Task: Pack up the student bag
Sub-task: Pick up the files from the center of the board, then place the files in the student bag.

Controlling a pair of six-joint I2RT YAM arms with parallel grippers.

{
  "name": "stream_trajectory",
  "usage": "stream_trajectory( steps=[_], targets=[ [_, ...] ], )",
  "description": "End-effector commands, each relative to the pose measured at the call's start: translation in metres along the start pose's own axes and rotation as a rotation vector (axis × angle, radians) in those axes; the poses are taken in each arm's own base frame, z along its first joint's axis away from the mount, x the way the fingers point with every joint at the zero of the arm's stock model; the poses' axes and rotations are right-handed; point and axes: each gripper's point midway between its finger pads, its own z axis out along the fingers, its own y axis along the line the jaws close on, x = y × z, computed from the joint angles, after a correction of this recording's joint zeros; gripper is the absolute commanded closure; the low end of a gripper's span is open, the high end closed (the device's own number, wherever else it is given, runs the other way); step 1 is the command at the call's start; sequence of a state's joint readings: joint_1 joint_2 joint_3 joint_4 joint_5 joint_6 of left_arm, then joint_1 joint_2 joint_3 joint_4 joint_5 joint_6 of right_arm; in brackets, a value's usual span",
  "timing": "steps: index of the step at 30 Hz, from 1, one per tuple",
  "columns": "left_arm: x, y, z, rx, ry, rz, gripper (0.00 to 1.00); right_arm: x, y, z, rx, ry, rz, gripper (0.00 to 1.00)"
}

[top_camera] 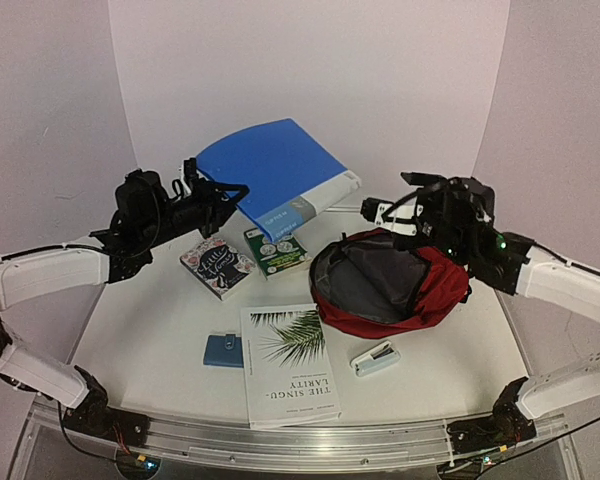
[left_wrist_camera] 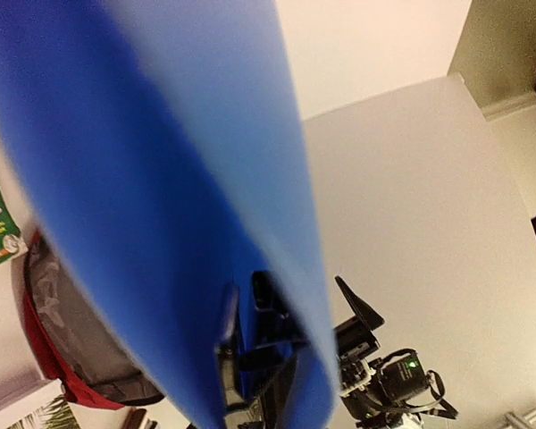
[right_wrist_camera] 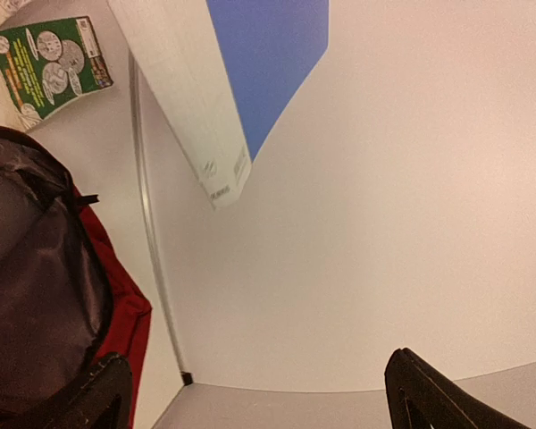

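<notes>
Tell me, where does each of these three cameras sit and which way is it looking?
Top external: above and behind the arms, looking down on the table; both arms show, with left hand and right hand.
Left wrist: on the left arm, looking along its fingers, shut on the blue binder, toward the right arm.
Right wrist: on the right arm, looking past its spread fingertips at the student bag and green box.
Shared: all three see the blue binder and student bag.

A robot lab booth: white panels [top_camera: 310,60] wrap the desk [top_camera: 150,330] from nine to three o'clock, aluminium rail [top_camera: 310,442] at six.
</notes>
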State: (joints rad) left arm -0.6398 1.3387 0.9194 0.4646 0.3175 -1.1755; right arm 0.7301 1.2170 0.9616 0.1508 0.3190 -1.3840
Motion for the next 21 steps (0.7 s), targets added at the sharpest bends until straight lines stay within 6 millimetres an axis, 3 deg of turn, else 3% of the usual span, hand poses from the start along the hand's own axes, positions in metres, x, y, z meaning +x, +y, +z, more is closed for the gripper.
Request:
stream_trajectory(
  steps=[1, 10, 17, 21],
  targets=[
    [-0.024, -0.024, -0.027, -0.008, -0.119, 0.061, 1.0, 0.026, 0.067, 0.006, -0.367, 0.226, 0.304, 0.03],
    [-0.032, 0.013, -0.079, -0.239, -0.252, 0.014, 1.0, 0.022, 0.112, 0.062, -0.682, 0.322, 0.925, 0.18],
    [-0.032, 0.016, -0.104, -0.28, -0.293, 0.009, 1.0, 0.035, 0.175, 0.102, -0.75, 0.476, 0.947, 0.37],
    [-0.028, 0.019, -0.112, -0.283, -0.292, 0.006, 1.0, 0.046, 0.198, 0.116, -0.743, 0.548, 0.928, 0.43]
  ],
)
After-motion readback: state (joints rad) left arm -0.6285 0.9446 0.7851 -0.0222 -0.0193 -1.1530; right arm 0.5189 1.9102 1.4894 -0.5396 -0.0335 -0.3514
